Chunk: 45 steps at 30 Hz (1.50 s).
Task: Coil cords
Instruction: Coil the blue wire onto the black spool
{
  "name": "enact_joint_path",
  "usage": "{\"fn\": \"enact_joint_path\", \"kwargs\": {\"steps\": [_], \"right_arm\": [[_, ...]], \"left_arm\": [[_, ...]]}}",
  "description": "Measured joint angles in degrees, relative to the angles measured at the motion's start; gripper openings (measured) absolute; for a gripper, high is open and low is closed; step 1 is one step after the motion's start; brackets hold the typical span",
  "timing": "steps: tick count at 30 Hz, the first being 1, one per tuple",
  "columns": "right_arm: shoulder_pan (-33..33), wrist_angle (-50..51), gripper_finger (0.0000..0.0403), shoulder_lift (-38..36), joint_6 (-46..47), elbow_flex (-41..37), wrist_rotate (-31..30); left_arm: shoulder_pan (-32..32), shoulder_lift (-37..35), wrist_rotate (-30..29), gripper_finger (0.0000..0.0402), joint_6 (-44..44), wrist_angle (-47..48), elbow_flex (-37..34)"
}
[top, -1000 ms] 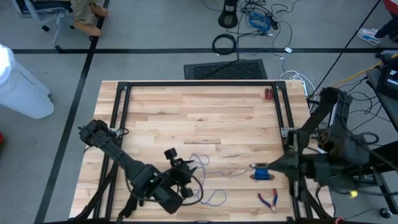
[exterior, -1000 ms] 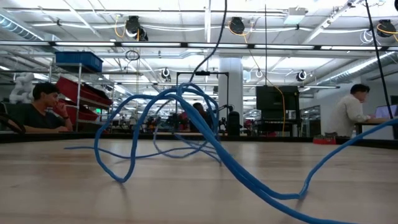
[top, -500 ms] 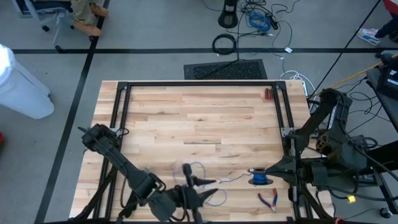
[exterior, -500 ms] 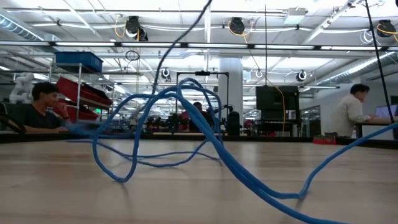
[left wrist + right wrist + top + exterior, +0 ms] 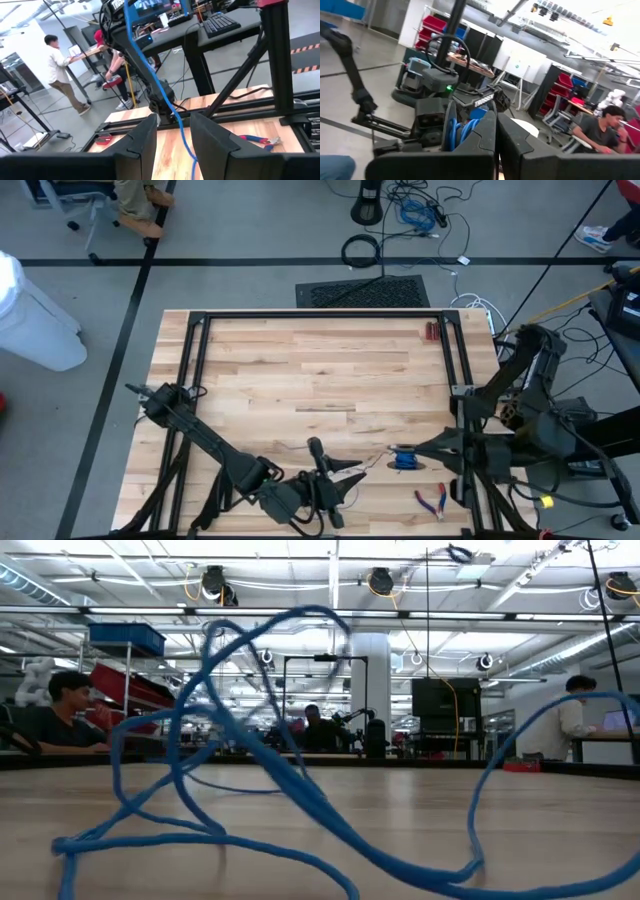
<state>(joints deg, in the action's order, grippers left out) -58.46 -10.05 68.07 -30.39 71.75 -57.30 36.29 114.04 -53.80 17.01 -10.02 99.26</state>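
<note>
Blue and thin, the cord (image 5: pixel 372 463) lies near the front edge of the wooden surface (image 5: pixel 300 360), running from my left gripper (image 5: pixel 345 483) across to my right gripper (image 5: pixel 408 456). My left gripper is held well up at the front middle, its fingers (image 5: pixel 210 137) part way apart with the cord passing up between them; whether they press on it I cannot tell. My right gripper reaches in from the right side, fingers closed, and a small coil of blue cord (image 5: pixel 457 131) sits on the left side of its fingers in the right wrist view. In the low view the cord (image 5: pixel 250 730) rises in loose loops above the surface and trails down across it.

Red-handled pliers (image 5: pixel 433 500) lie at the front right corner, just beside my right arm and apart from the cord. A small red object (image 5: pixel 431 331) rests at the far right corner by the black frame (image 5: pixel 320 314) that borders the surface. The whole far half of the surface is open wood. Beyond the surface, a black cable ring (image 5: pixel 361 249) lies on the floor, and people (image 5: pixel 62 712) sit at desks in the room behind.
</note>
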Motion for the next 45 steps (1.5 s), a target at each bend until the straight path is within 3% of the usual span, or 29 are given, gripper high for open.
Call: {"fn": "enact_joint_path", "kwargs": {"steps": [14, 18, 20, 23, 26, 30, 34, 39, 45], "right_arm": [[3.7, -0.8, 0.0, 1.2, 1.7, 0.0, -5.1], [3.7, -0.7, 0.0, 1.4, 1.2, 0.0, -4.2], [3.7, -0.7, 0.0, 1.3, 1.2, 0.0, -3.9], [3.7, 0.5, 0.0, 1.3, 1.3, 0.0, -3.6], [3.7, 1.9, 0.0, 1.3, 2.8, 0.0, 0.4], [3.7, 1.7, 0.0, 1.3, 4.0, 0.0, 5.0], [3.8, 1.7, 0.0, 1.3, 4.3, 0.0, 5.2], [3.8, 1.7, 0.0, 1.4, 5.2, 0.0, 5.2], [3.8, 1.7, 0.0, 1.5, 6.2, 0.0, 5.2]], "left_arm": [[0.3, 0.0, -0.3, 0.0125, 0.8, -0.1, 0.0], [0.7, 0.0, -6.9, 0.0125, 7.3, -6.7, 0.0], [0.9, 0.0, -7.5, 0.0125, 10.4, -11.5, 0.0], [1.3, 0.0, -4.2, 0.0125, 16.5, -18.8, 0.0], [1.7, -0.1, 1.0, 0.0125, 20.9, -23.4, 0.0], [1.7, -0.1, 2.6, 0.0125, 24.2, -25.5, 0.0], [1.1, -0.1, 3.7, 0.0125, 24.4, -25.4, 0.0], [0.3, -0.1, 10.8, 0.0125, 24.1, -25.5, 0.0], [-0.8, -0.1, 11.3, 0.0125, 23.8, -25.8, 0.0]]}}
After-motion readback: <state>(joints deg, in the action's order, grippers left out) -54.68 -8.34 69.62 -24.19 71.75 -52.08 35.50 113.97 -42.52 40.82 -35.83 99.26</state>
